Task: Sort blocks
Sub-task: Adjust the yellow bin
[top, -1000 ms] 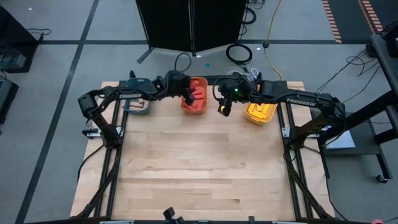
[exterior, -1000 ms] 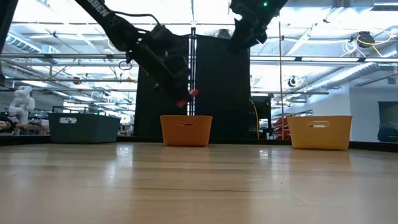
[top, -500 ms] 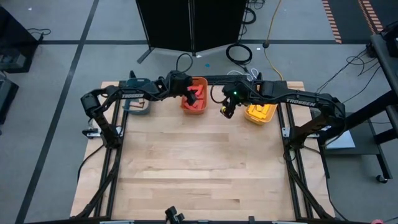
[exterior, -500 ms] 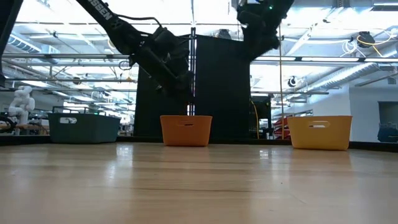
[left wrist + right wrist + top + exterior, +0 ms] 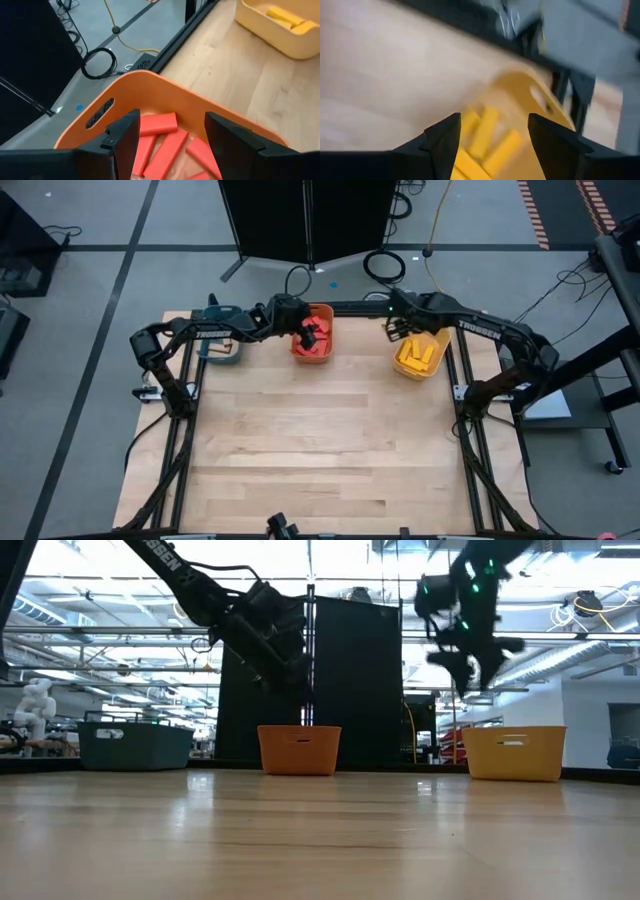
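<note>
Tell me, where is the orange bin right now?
In the high view the orange bin sits at the table's far edge, middle, between the teal bin and yellow bin, under the left gripper.

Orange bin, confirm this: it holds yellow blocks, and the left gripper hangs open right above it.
Not quite. The blocks in the orange bin are red, not yellow; the left wrist view shows them plainly between the fingers. The rest holds: the left gripper hangs open right above that bin.
</note>
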